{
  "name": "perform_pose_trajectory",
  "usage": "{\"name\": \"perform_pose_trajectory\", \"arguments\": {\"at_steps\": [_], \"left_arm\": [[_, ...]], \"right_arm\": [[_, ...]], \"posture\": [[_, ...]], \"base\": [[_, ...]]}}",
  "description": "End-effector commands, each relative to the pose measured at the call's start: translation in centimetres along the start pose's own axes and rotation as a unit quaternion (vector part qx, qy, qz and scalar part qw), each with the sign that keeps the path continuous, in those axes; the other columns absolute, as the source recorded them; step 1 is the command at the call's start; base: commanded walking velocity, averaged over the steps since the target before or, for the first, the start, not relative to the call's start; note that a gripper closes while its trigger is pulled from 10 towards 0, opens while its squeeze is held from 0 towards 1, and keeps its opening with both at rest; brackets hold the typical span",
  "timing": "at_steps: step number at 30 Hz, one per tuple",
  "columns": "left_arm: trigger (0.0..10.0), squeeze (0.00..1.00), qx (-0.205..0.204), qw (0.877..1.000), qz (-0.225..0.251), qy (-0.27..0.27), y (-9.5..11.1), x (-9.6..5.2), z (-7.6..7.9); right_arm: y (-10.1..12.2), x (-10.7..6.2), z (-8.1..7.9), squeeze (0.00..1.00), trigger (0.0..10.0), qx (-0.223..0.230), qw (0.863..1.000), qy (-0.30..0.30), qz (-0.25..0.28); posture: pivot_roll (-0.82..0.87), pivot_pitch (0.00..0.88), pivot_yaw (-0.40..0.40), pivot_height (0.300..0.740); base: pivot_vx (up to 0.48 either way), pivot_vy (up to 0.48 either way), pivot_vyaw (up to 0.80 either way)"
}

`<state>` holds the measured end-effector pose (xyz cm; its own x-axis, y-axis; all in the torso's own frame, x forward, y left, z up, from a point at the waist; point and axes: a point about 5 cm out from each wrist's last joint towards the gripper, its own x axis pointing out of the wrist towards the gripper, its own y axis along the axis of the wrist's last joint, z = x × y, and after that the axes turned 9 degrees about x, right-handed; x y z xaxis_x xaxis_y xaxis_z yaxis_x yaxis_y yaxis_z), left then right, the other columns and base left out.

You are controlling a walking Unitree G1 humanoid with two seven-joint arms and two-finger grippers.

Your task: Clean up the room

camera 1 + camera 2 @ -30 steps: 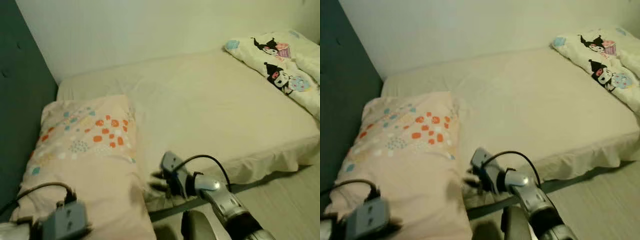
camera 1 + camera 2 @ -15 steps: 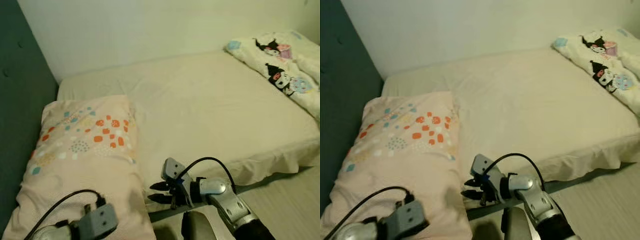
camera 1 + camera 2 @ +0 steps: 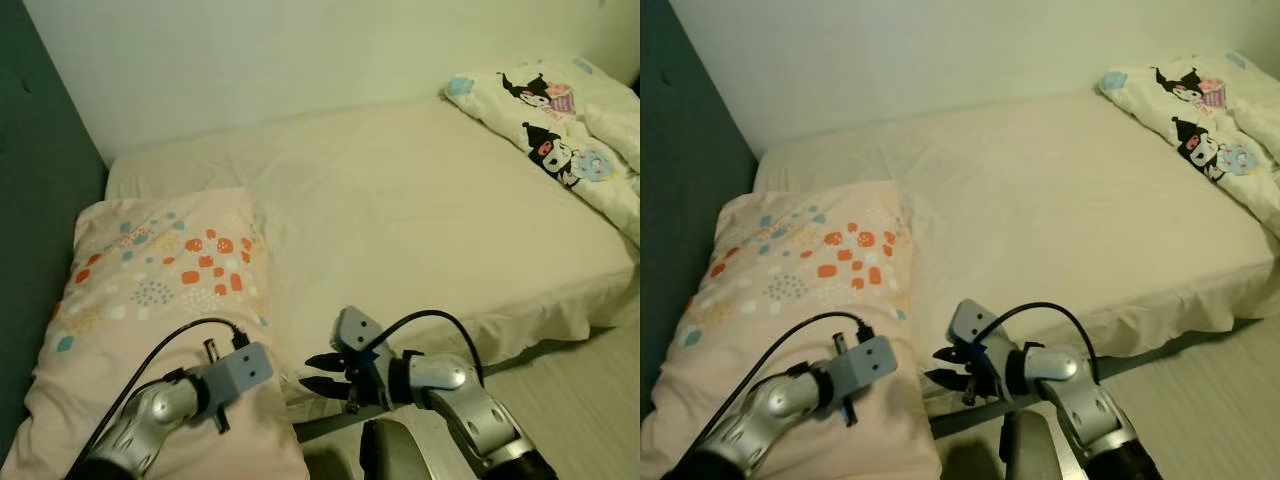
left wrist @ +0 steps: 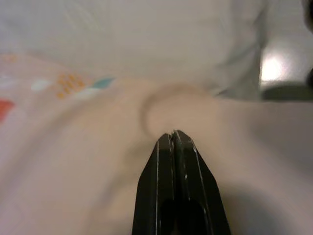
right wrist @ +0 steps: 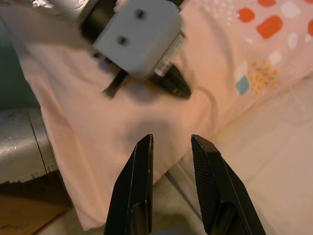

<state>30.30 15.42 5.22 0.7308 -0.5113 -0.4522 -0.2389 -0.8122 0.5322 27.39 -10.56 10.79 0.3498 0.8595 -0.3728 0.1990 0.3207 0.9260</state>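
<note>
A pale wall (image 3: 300, 50) backs a bed (image 3: 420, 210) in the left eye view, with a dark headboard (image 3: 40, 200) on the left. A peach pillow (image 3: 150, 290) with coloured patches lies at the head and a cartoon-print duvet (image 3: 560, 130) at the far end. The right claw (image 3: 318, 371) hangs spread just off the pillow's edge.

In the left wrist view, the left claw (image 4: 174, 133) is pressed together, its tip above the pillow.

In the right wrist view, the right claw's fingers (image 5: 137, 176) stand parted over the pillow's corner, facing the left claw.
</note>
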Motion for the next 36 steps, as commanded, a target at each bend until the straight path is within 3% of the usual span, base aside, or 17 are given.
{"name": "perform_pose_trajectory", "arguments": {"at_steps": [1, 5, 8, 9, 11, 13, 14, 15, 16, 19, 21, 27, 28, 29, 30, 35, 36], "left_arm": [[0.0, 0.0, 0.034, 0.999, -0.019, -0.022, -0.6, 0.3, 0.7], [0.0, 0.0, 0.04, 0.999, -0.004, -0.036, -0.5, 0.4, -0.7], [0.0, 0.0, -0.047, 0.991, 0.074, -0.101, -0.3, -1.4, -2.0], [0.0, 0.0, -0.047, 0.991, 0.074, -0.101, -0.3, -1.4, -2.0], [0.0, 0.0, -0.069, 0.98, 0.095, -0.16, -1.2, -3.4, -1.5], [0.0, 0.0, -0.069, 0.98, 0.095, -0.16, -1.2, -3.4, -1.5], [0.0, 0.0, -0.052, 0.974, 0.082, -0.204, -2.3, -5.0, -0.7], [0.0, 0.0, -0.052, 0.974, 0.082, -0.204, -2.3, -5.0, -0.7], [0.0, 0.0, -0.032, 0.968, 0.058, -0.243, -3.5, -6.5, 0.2], [0.0, 0.0, -0.02, 0.961, 0.031, -0.273, -4.8, -7.8, 1.0], [0.0, 0.0, -0.002, 0.945, -0.021, -0.327, -7.0, -10.0, 3.0], [0.0, 0.0, 0.018, 0.928, -0.048, -0.37, -8.1, -11.3, 4.3], [0.0, 0.0, 0.043, 0.921, -0.068, -0.382, -8.5, -11.4, 4.9], [0.0, 0.0, 0.043, 0.921, -0.068, -0.382, -8.5, -11.4, 4.9], [0.0, 0.0, 0.067, 0.909, -0.096, -0.4, -8.9, -11.4, 5.8], [0.0, 0.0, 0.045, 0.893, -0.087, -0.439, -8.3, -11.8, 6.5], [0.0, 0.0, 0.034, 0.884, -0.083, -0.46, -8.1, -12.1, 6.9]], "right_arm": [[-0.1, -0.2, -0.4, 0.0, 10.0, 0.007, 1.0, -0.005, -0.001], [0.0, -0.5, -0.5, 0.0, 10.0, 0.01, 1.0, -0.012, 0.001], [-0.2, -0.7, -0.6, 0.0, 10.0, 0.015, 1.0, -0.017, 0.003], [-0.2, -0.7, -0.6, 0.0, 10.0, 0.015, 1.0, -0.017, 0.003], [-0.2, -0.7, -0.7, 0.0, 10.0, 0.02, 1.0, -0.018, 0.004], [-0.2, -0.7, -0.7, 0.0, 10.0, 0.02, 1.0, -0.018, 0.004], [-0.3, -0.6, -0.8, 0.0, 10.0, 0.022, 1.0, -0.017, 0.005], [-0.3, -0.6, -0.8, 0.0, 10.0, 0.022, 1.0, -0.017, 0.005], [-0.3, -0.5, -0.8, 0.0, 10.0, 0.024, 1.0, -0.016, 0.005], [-0.3, -0.4, -0.8, 0.0, 10.0, 0.025, 1.0, -0.016, 0.005], [-0.1, -0.1, -0.7, 0.0, 10.0, 0.025, 1.0, -0.017, 0.007], [0.1, 0.1, -0.6, 0.0, 10.0, 0.024, 0.999, -0.021, 0.008], [0.1, 0.0, -0.5, 0.0, 10.0, 0.022, 0.999, -0.022, 0.007], [0.1, 0.0, -0.5, 0.0, 10.0, 0.022, 0.999, -0.022, 0.007], [0.2, 0.0, -0.4, 0.0, 10.0, 0.02, 0.999, -0.024, 0.006], [0.2, -0.2, -0.4, 0.0, 10.0, 0.021, 0.999, -0.026, 0.007], [0.2, -0.3, -0.4, 0.0, 10.0, 0.021, 0.999, -0.027, 0.006]], "posture": [[-0.1, 0.24, -0.019, 0.61], [-0.11, 0.249, -0.001, 0.61], [-0.1, 0.244, 0.009, 0.61], [-0.1, 0.244, 0.009, 0.61], [-0.08, 0.24, 0.007, 0.61], [-0.08, 0.24, 0.007, 0.61], [-0.07, 0.236, 0.005, 0.61], [-0.07, 0.236, 0.005, 0.61], [-0.06, 0.233, 0.002, 0.61], [-0.06, 0.231, 0.0, 0.61], [-0.06, 0.226, 0.0, 0.61], [-0.05, 0.224, -0.002, 0.61], [-0.06, 0.225, -0.003, 0.61], [-0.06, 0.225, -0.003, 0.61], [-0.07, 0.226, -0.001, 0.61], [-0.07, 0.226, -0.001, 0.61], [-0.08, 0.223, 0.004, 0.61]], "base": [[0.0, 0.0, 0.0], [0.0, 0.0, 0.0], [0.0, 0.0, 0.0], [0.0, 0.0, 0.0], [0.0, 0.0, 0.0], [0.0, 0.0, 0.0], [0.0, 0.0, 0.0], [0.0, 0.0, 0.0], [0.0, 0.0, 0.0], [0.0, 0.0, 0.0], [0.0, 0.0, 0.0], [0.0, 0.0, 0.0], [0.0, 0.0, 0.0], [0.0, 0.0, 0.0], [0.0, 0.0, 0.0], [0.0, 0.0, 0.0], [0.0, 0.0, 0.0]]}}
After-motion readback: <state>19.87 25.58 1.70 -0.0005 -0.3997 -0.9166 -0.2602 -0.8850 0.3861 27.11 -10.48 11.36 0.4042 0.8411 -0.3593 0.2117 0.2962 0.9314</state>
